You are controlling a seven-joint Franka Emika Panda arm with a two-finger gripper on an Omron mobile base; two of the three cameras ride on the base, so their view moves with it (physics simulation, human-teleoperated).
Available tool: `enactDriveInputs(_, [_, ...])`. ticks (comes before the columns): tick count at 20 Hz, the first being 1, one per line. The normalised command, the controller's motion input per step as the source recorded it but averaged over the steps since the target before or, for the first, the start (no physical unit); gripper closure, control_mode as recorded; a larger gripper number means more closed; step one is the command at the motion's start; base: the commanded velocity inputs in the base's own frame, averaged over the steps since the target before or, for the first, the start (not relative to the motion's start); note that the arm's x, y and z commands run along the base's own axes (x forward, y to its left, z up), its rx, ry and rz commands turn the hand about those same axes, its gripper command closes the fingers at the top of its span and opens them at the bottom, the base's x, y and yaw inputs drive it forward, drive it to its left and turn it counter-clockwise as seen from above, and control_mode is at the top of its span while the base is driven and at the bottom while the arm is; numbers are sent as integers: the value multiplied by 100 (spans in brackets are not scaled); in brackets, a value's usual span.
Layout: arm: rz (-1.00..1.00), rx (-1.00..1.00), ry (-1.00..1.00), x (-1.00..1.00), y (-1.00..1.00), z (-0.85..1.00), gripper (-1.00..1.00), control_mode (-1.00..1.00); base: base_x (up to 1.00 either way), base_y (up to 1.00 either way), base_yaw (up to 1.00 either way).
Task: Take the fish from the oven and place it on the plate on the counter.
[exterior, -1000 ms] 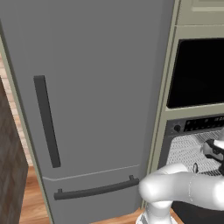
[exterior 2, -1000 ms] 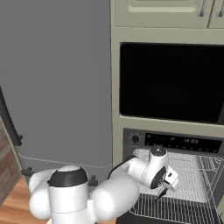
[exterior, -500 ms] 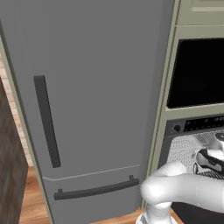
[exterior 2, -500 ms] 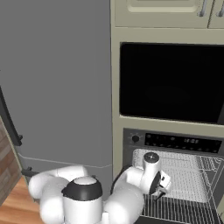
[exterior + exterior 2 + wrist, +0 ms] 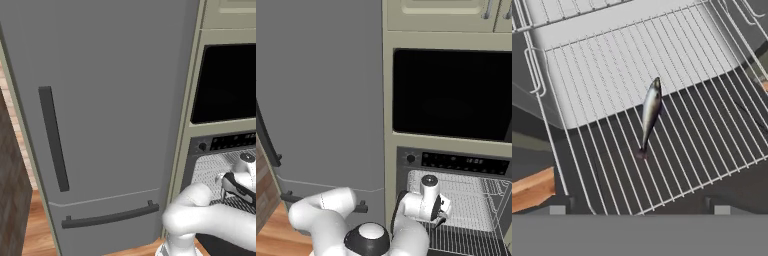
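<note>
The fish, slim, dark grey and silvery, lies on the oven's pulled-out wire rack, its tail pointing toward me. My gripper hangs above the tail end, open, with the two dark fingertips set wide apart and nothing between them. The oven stands open under its dark control strip, and my hand is over the front of the rack. From the left base the hand shows at the oven's mouth. The plate and the counter are out of view.
A black-windowed microwave sits above the oven in beige cabinetry. The tall grey fridge stands to the left with its dark handle. The open oven door lies below the rack, with wooden floor beside it.
The hand has dropped slightly toward the rack and the elbow has swung to the right. The jaws have stayed wide apart.
</note>
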Motion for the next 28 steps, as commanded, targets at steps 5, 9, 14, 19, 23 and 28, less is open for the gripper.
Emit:
enactDriveInputs(5, [7,0,0,9,0,-29,-100,-100,0,0,0])
enactDriveInputs(9, [7,0,0,1,-13,-26,-100,-100,0,0,0])
enactDriveInputs(14, [1,0,0,0,-13,-17,-100,-100,0,0,0])
enactDriveInputs(19, [0,0,0,3,-2,-21,-100,-100,0,0,0])
enactDriveInputs(23, [0,0,0,18,0,-25,-100,-100,0,0,0])
enactDriveInputs(28, [0,0,0,27,-8,-25,-100,-100,0,0,0])
